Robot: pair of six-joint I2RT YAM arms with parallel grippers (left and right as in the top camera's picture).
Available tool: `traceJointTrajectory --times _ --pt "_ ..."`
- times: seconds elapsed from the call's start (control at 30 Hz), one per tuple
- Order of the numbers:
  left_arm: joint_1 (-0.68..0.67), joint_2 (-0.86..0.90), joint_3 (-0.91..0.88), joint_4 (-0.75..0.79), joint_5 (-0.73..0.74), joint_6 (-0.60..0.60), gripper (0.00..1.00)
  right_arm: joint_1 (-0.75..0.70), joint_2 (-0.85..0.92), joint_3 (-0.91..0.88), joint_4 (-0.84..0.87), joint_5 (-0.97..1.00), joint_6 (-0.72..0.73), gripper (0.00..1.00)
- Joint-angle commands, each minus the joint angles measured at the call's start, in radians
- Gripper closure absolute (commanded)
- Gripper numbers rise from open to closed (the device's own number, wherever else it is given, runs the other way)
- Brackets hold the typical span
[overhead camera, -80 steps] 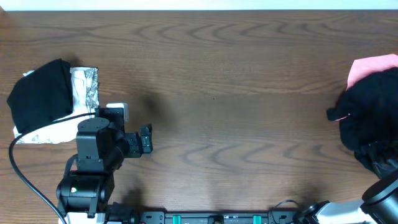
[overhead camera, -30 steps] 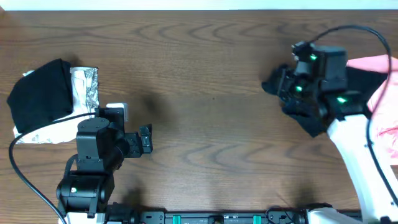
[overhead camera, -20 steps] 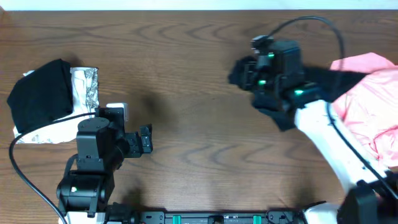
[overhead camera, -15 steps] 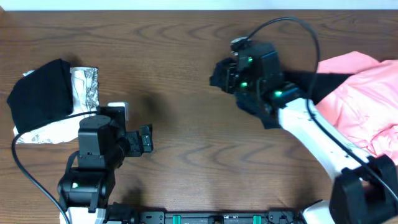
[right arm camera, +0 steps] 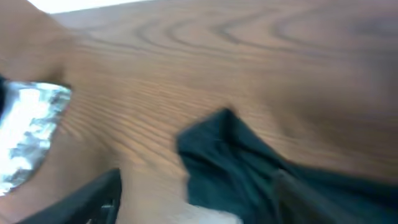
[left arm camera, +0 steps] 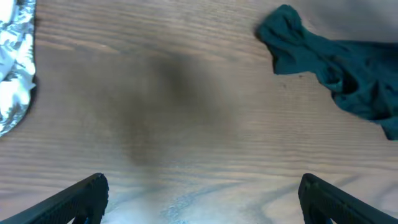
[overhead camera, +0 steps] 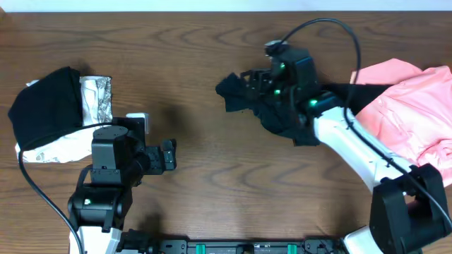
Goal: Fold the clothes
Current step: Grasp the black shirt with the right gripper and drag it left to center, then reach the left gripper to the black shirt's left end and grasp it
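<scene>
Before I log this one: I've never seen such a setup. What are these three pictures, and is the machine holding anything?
Two robot arms work at a wooden table. The overhead view looks straight down; the other two come from a camera on each wrist, looking past its fingers. The left gripper is open and empty. The right gripper is over a crumpled black T-shirt, fingers apart; that view is blurred, so contact is unclear. At the left a folded black garment lies on a white-grey patterned one; a pink garment lies at the right.
</scene>
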Motion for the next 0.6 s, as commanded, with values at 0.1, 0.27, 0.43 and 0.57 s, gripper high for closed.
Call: traceJointTrajectory --times 0.1,0.27,0.43,0.57 --pt "0.004 0.0 0.02 0.023 0.091 -0.009 0.02 -0.184 -0.016 0.012 -0.227 0.112 -0.006 0.32" --pt "0.001 0.006 0.02 0.059 0.166 -0.009 0.02 -0.353 -0.064 0.012 -0.428 0.256 -0.006 0.3" --pt "0.001 0.046 0.02 0.08 0.232 -0.009 0.02 -0.519 -0.113 0.012 -0.573 0.291 -0.04 0.48" --pt "-0.023 0.111 0.02 0.095 0.272 -0.009 0.02 -0.657 -0.102 0.008 -0.661 0.299 -0.04 0.73"
